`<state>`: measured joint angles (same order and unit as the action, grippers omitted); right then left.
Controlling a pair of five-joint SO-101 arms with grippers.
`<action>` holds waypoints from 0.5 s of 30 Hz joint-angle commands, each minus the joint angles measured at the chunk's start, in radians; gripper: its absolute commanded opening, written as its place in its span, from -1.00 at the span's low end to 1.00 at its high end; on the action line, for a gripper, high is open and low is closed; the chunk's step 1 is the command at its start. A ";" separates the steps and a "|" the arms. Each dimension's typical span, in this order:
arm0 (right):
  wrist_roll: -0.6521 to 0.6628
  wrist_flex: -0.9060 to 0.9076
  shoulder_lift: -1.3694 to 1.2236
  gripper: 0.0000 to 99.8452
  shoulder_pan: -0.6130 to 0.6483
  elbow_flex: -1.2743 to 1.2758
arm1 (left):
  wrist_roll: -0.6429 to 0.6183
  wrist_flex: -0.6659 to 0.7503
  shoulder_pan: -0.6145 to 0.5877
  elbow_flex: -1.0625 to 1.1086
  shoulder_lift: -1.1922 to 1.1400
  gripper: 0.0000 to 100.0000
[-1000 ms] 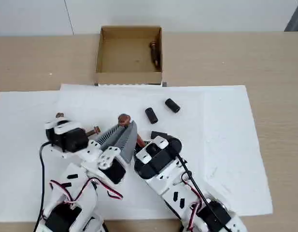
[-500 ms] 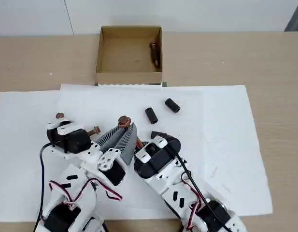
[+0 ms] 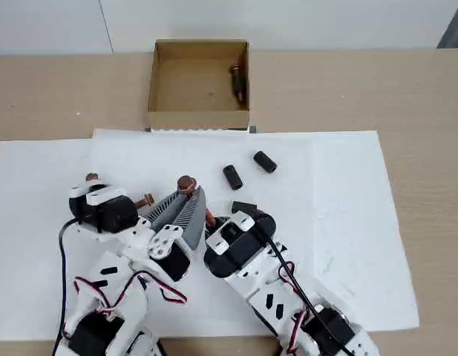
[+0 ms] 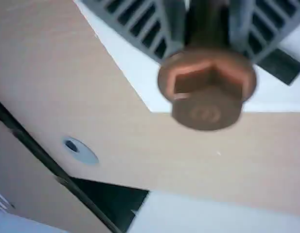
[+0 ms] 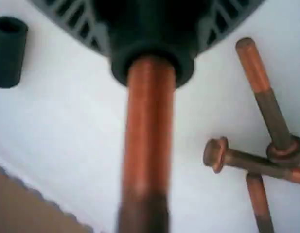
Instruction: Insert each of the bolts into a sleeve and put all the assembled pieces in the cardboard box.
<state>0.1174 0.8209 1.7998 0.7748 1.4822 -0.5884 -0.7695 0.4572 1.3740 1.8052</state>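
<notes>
Your left gripper (image 3: 188,196) is pinched on a bolt (image 3: 186,182), whose head pokes out past the fingertips above the paper (image 3: 340,222). Your right arm (image 3: 236,241) sits just beside it, its front turned toward those fingers. A short copper stretch shows between the two. Two spare sleeves (image 3: 232,176) (image 3: 264,162) lie on the paper nearer the box (image 3: 151,81), and a third (image 3: 243,207) lies right at the right arm's front. Spare bolts (image 3: 144,200) lie by the left arm. Inside the box, an assembled piece (image 3: 237,80) rests along the wall on your right.

From the left wrist, the grey fingers (image 4: 135,24) press on the bolt from both sides just behind its hex head. The table (image 4: 67,73) and the paper's edge are beyond.

From the right wrist, your right gripper (image 5: 152,24) is clamped on a sleeve (image 5: 152,58). A copper shaft (image 5: 147,136) runs out of the sleeve's mouth. You cannot tell here whether that shaft belongs to the bolt your left gripper holds. One spare sleeve (image 5: 9,51) lies on the paper, well apart from three spare bolts (image 5: 256,162) that lie crossed over one another.
</notes>
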 commanded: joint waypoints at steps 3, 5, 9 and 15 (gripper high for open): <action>0.011 -0.025 0.012 -1.00 0.004 -0.014 | 0.006 0.025 -0.011 -0.015 0.011 -0.99; 0.011 -0.025 0.012 -1.00 0.004 -0.014 | 0.006 0.023 -0.011 -0.015 0.011 -0.99; 0.011 -0.025 0.012 -1.00 0.004 -0.014 | 0.003 0.015 0.032 -0.013 0.011 -0.99; 0.011 -0.025 0.012 -1.00 0.004 -0.017 | 0.005 -0.003 0.058 -0.007 0.009 -0.99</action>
<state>0.1174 0.8209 1.8013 0.7748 1.4807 -0.5808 -0.7695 0.5002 1.3740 1.8052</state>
